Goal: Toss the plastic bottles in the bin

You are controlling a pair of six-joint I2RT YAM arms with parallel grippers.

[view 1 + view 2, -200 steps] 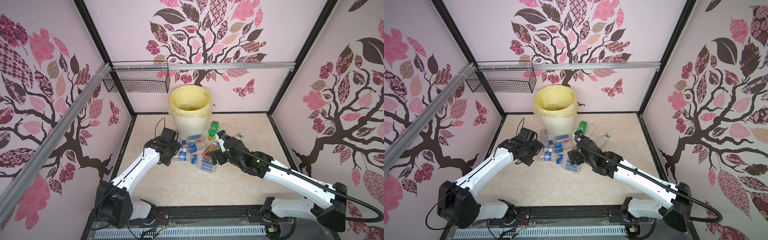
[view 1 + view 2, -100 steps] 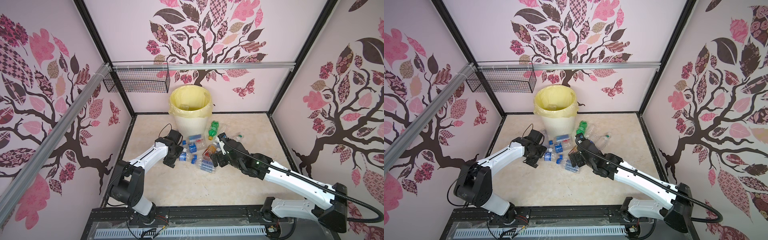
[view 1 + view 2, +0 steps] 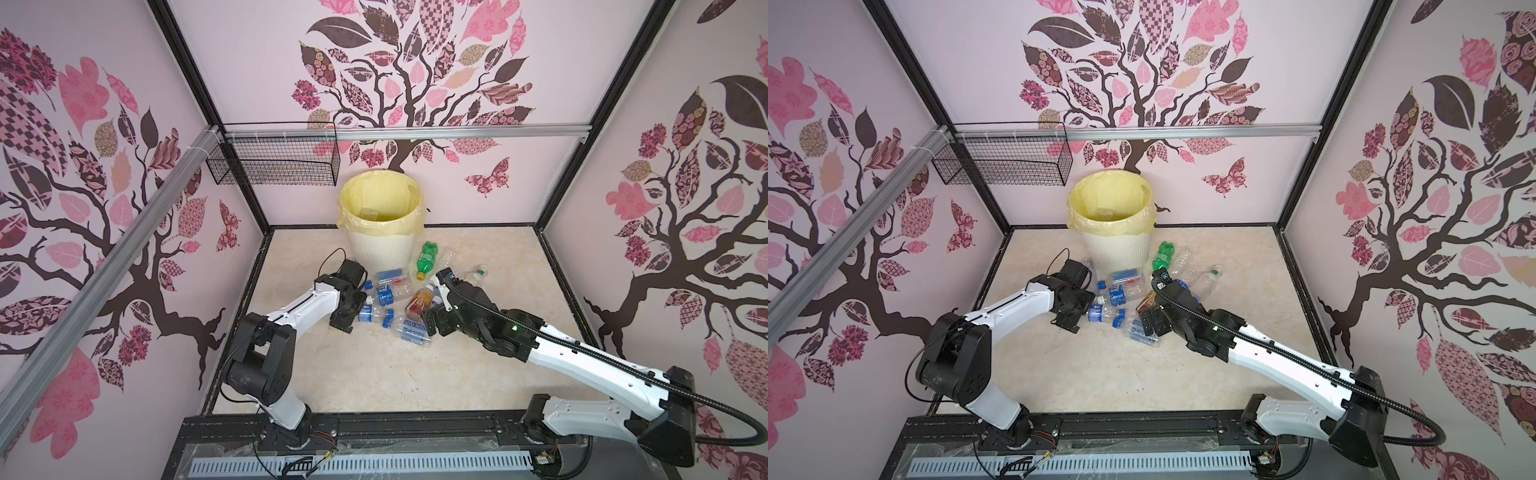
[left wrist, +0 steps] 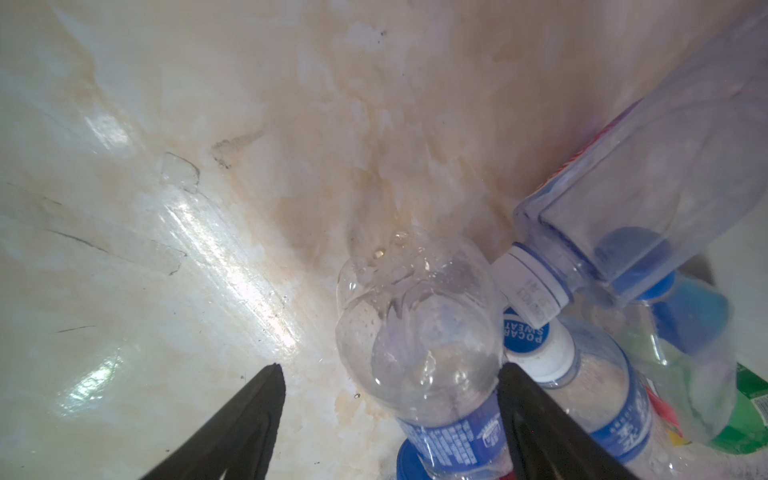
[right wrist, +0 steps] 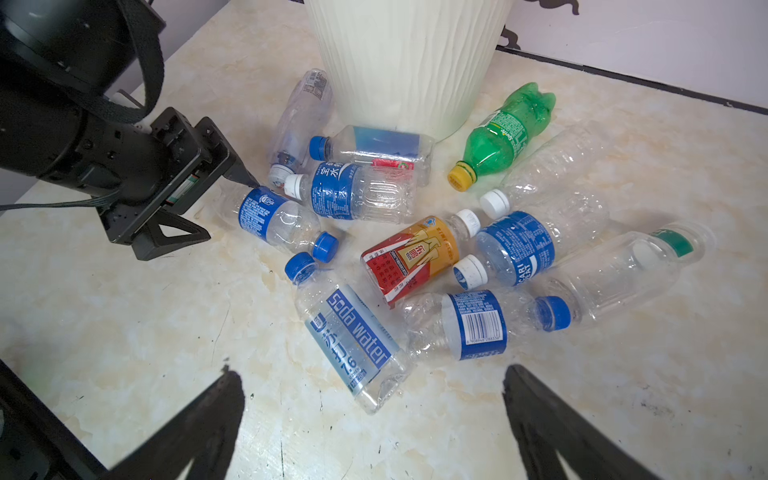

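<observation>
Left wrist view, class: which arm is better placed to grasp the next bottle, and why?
Left. The left tool has open jaws either side of the blue-labelled bottle, one apparently touching it. The right tool, also open, is high above the bottles.

The small clear plastic bottles (image 5: pixel 357 191) are crowded tightly against the foot of the round cream-white ribbed bin (image 5: pixel 407 62), so hardly any gap is left there. Wide bare beige marbled floor (image 3: pixel 374 365) is left in front of them.
</observation>
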